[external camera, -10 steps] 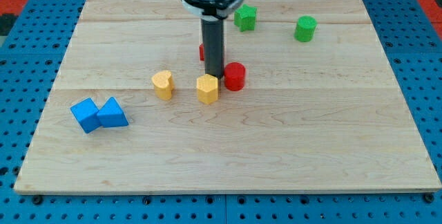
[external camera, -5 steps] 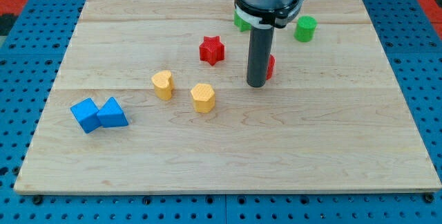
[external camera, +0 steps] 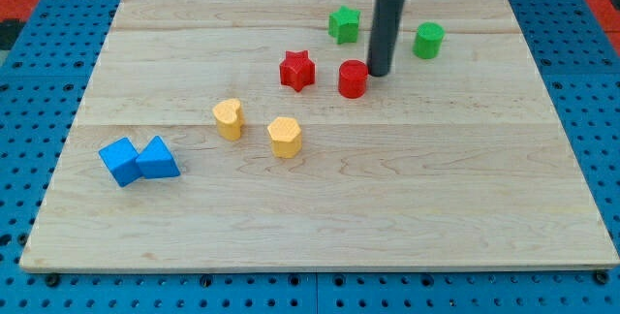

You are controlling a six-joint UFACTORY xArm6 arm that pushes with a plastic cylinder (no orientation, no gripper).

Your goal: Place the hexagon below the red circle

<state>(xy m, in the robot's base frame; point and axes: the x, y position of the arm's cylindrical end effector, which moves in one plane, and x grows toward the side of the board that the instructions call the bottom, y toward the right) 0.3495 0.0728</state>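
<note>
Yellow hexagon is sitting toward the view's bottom-left of my tip, well apart from it, flat on the wooden surface. Red circle is lying just beside my tip, on its view-left and slightly lower; can't tell if they're touching. So the hexagon is lying below and to the view's left of the red circle, with a clear gap between them.

No pincer on this rig: just the dark rod, so there's no clenched or released state to report.

Red star is sitting left of the tip, past the circle. Green star is sitting up-left of the tip, green cylinder up-right, both near. Yellow heart is sitting just left of the hexagon. Blue cube and blue triangle are touching each other, far down-left of the tip.
</note>
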